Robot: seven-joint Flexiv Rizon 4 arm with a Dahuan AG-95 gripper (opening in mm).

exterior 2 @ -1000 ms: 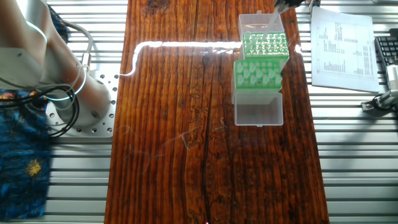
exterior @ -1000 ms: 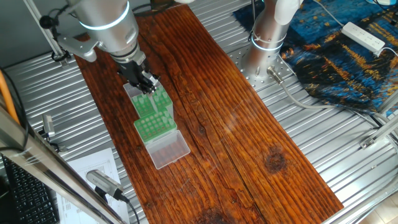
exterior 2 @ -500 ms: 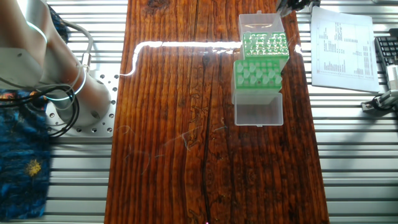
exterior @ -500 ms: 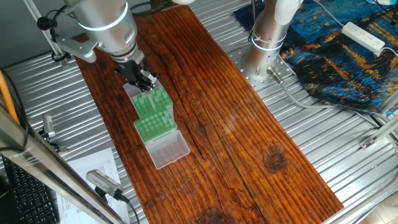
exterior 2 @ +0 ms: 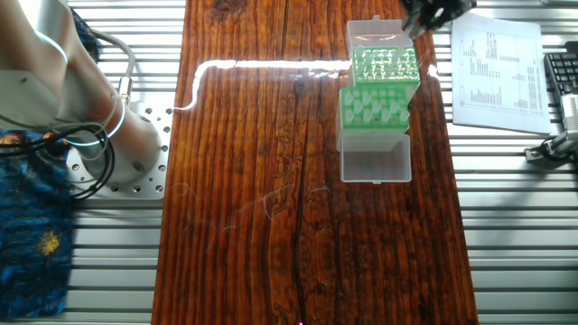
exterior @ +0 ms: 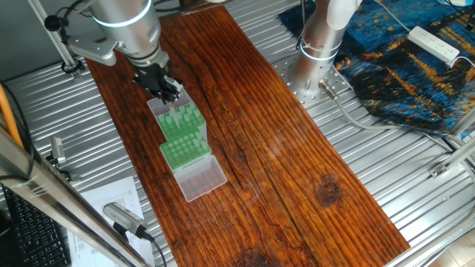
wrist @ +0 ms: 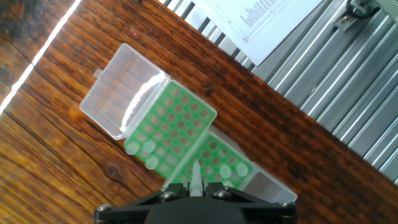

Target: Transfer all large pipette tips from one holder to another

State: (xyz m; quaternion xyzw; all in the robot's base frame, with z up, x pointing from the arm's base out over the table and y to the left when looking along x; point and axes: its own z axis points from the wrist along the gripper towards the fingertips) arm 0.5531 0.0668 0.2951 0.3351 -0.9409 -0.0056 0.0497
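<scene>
Carrying one pipette tip (wrist: 194, 177) pinched in the claw (exterior: 165, 88) above the two green racks on the tabletop (exterior: 297, 170).
From where I stand, three of the remaining large pipette tips (exterior 2: 372, 106) sit in the rack (exterior 2: 375, 116) farther from the arm's base; I'd line the held cone squarely over a bare hole of the other rack (exterior 2: 386, 64) before lowering, keeping it upright.

2 opposite high cameras, 1 close hand camera, share racks (exterior: 182, 137).

a printed paper sheet (exterior 2: 498, 69) lies beside the wooden board (exterior 2: 271, 181), near a keyboard (exterior 2: 562, 74).
</scene>
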